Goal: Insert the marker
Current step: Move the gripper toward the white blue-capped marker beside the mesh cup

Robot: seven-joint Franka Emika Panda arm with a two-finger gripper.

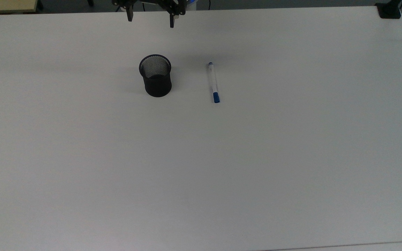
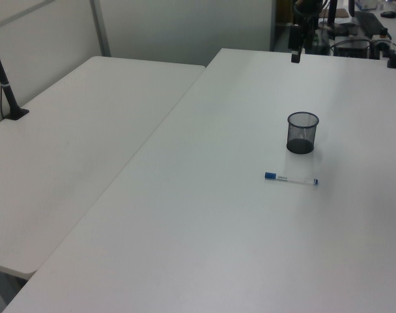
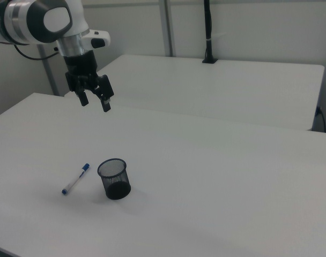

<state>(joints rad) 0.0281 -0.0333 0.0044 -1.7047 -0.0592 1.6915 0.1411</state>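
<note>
— In the top view, left to right?
— A black mesh cup (image 1: 155, 75) stands upright on the white table (image 1: 201, 167); the marker (image 1: 214, 82) lies flat to its right, well apart.
— And the gripper (image 1: 150, 19)?
— It hangs above the table's far edge, jaws wide apart, holding nothing.

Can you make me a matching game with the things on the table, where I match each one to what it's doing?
Things:
1. slim white marker with a blue cap
2. black mesh cup
3. robot's black two-finger gripper
4. big white table

States:
A. standing upright, open at the top
B. up in the air, open, holding nothing
C. lying flat beside the cup, not touching it
D. underneath the cup and marker

Pairs: 1-C, 2-A, 3-B, 4-D
</note>
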